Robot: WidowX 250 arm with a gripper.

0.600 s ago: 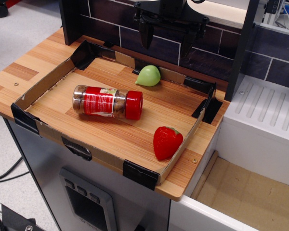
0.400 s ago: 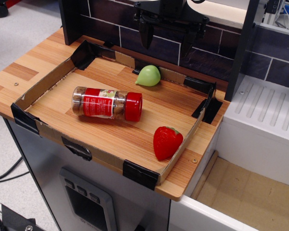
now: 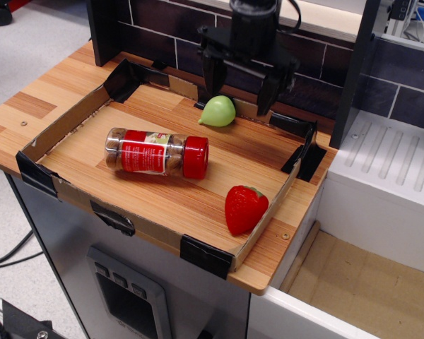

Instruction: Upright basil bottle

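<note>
The basil bottle (image 3: 156,151) lay on its side mid-tray (image 3: 63,134), red cap toward the strawberry (image 3: 244,208), while the gripper (image 3: 238,87) hovered empty above the rear wall, fingers spread, presumably wide enough to straddle the jar.

The basil bottle (image 3: 157,152) lies on its side mid-tabletop (image 3: 49,88), bare wood on all sides of it. The strawberry (image 3: 244,209) sits near the front right corner, the green fruit (image 3: 218,111) by the back edge. The hand (image 3: 237,83) hangs spread above that fruit. A low cardboard rim (image 3: 63,126) fences the edges.
</note>
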